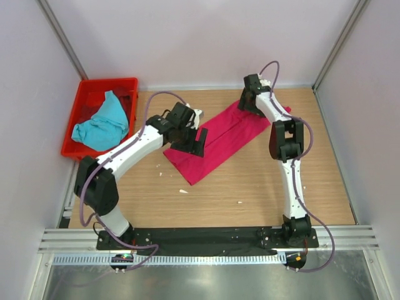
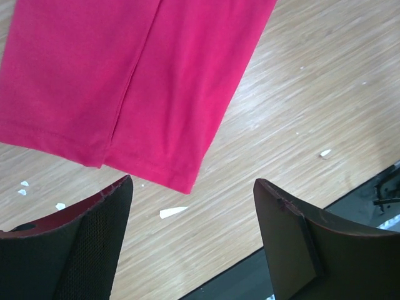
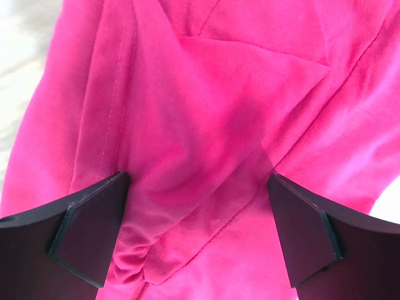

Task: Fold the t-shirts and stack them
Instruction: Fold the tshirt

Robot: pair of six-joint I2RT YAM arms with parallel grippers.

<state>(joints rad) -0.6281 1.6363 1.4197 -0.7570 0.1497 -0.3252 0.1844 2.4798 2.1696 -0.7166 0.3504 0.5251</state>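
**Risk of a skewed or opened fold at the rumpled end**

Trouble is most likely at the end of the plain magenta-pink cloth t-shirt [image 1: 219, 140] that lies farthest from the red plastic crate [image 1: 109, 81]. There the fabric is bunched into overlapping flaps under the right gripper [image 3: 197, 181], whose jaws are spread with nothing pinched. If only the top flap were caught, the lengthwise fold could be pulled open. If the flaps were caught unevenly, the next fold would be set crooked.

At the hem end, the end nearer the crate, the jaws of the left gripper [image 2: 190, 187] are also spread and empty. They are seen at the very edge of the hem, so a closing there could take too little cloth or miss it. Small white scraps [image 2: 172, 212] lie on the wooden desk [image 1: 250, 181] just beside that hem and could be trapped inside a fold.

The pink shirt is laid flat on the desk, beside the crate, as a long narrow strip. Its long axis runs diagonally, with the hem pointed toward the crate's near side and the rumpled end pointed away from the crate. The turquoise-blue cloth t-shirt [image 1: 100, 122] is crumpled inside the crate, not yet folded.
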